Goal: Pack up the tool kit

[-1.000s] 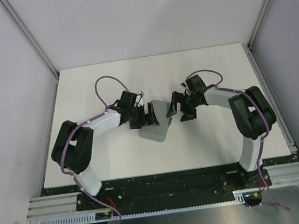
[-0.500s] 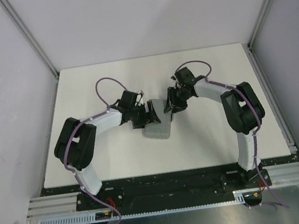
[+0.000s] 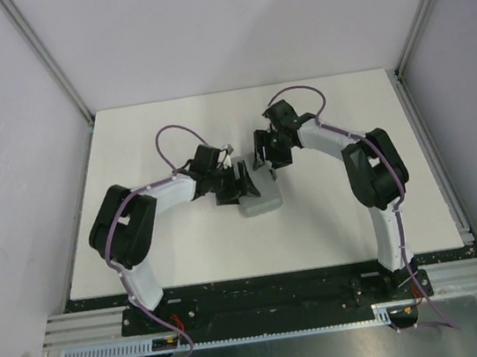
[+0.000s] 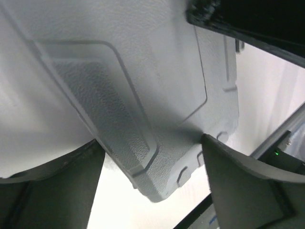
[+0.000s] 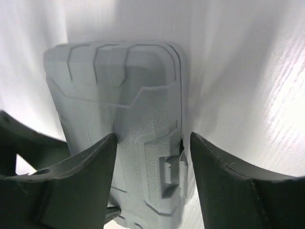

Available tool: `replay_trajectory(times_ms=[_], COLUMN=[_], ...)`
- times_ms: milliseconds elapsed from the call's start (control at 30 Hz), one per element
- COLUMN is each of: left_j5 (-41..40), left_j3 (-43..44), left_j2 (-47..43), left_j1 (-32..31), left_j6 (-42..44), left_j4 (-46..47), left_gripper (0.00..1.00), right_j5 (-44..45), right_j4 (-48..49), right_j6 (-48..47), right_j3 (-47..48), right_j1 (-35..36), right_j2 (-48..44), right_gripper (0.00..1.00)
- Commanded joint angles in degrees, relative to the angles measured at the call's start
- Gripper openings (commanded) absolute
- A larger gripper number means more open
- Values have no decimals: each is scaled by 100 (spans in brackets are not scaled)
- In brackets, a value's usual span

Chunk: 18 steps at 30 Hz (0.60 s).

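Note:
The tool kit's grey case (image 3: 259,200) lies shut on the white table (image 3: 153,137), near the middle. My left gripper (image 3: 241,182) stands open at the case's left side. In the left wrist view the case (image 4: 143,86) fills the frame, one corner lies between the wide jaws of the left gripper (image 4: 151,140), and the left fingertip touches its edge. My right gripper (image 3: 263,153) is at the case's far end. In the right wrist view the right gripper (image 5: 153,136) is open astride the case (image 5: 138,109), just beyond the latch (image 5: 172,167).
Grey walls and aluminium frame posts (image 3: 44,59) close in the table on three sides. The arm bases sit on a black rail (image 3: 264,299) at the near edge. Purple cables (image 3: 174,134) loop above both wrists.
The right arm swung left and away, bringing its gripper from the case's right side to its far end, with narrower jaws. The case slid slightly right. The left gripper followed it.

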Motion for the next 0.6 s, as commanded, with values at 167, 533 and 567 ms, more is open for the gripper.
replay_trajectory(times_ms=[167,533,567], left_j5=[113,-667,-735], left_j3=[-369,-373,-358], left_j2=[1050,1015,1012], left_j1=[-209,-195,-195], left_j6=[-462,-857,-854], left_j4=[-123,-358,-407], left_gripper=[50,47,47], right_j5=[1603,1786,1737], right_j4=[-1351,-1291,-1214], right_j6=[-243,-126,-100], right_j3=[690,71,-77], right_j1=[239,447,449], right_j2=[433,-159,-248], right_gripper=[83,78,77])
